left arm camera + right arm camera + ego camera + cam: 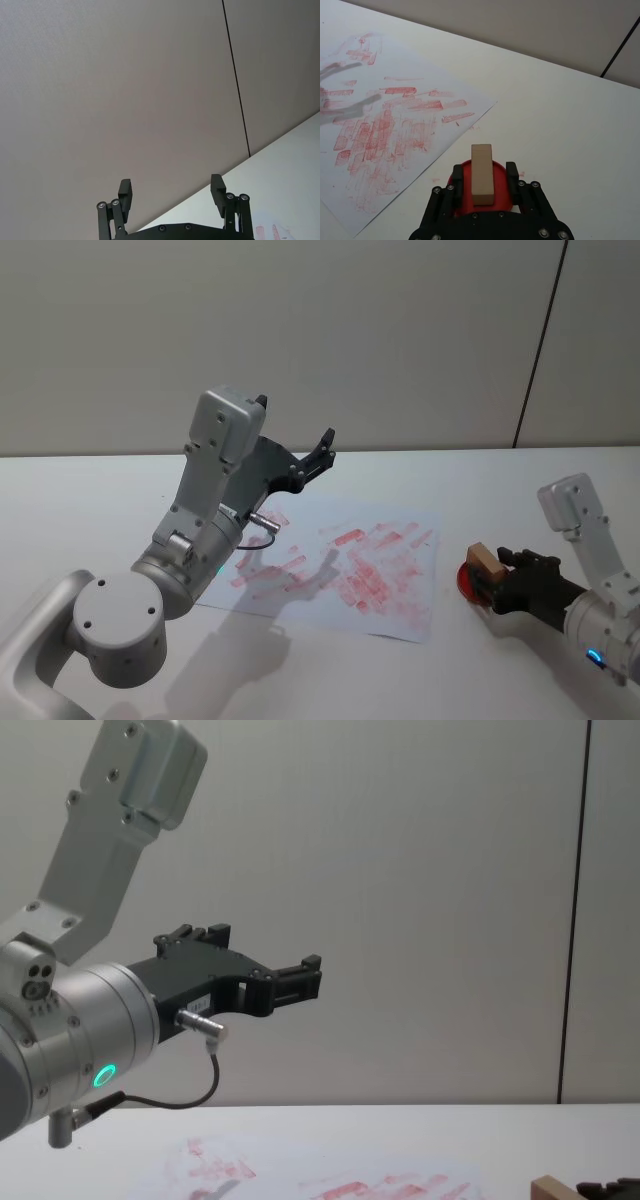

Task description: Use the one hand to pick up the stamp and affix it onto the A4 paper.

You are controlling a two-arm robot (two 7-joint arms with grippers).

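Note:
The stamp (485, 560) (482, 175) (550, 1187), a light-brown wooden block, stands upright on a round red ink pad (467, 585) (498, 194) to the right of the A4 paper (340, 565) (385, 125) (330, 1185). The white sheet lies flat and is covered in smudgy red prints. My right gripper (497, 575) (485, 172), the hand with the blue-lit ring, is low at the pad. It is about half open, with one finger on each side of the stamp and a small gap showing on both sides. My left gripper (295, 420) (171, 192) (265, 950) hangs open and empty high above the paper's left part.
The white table (520, 480) runs back to a grey wall with a dark vertical seam (540, 340). The raised left arm (200, 520) casts a shadow on the paper. Bare table lies in front of the sheet and beyond the pad.

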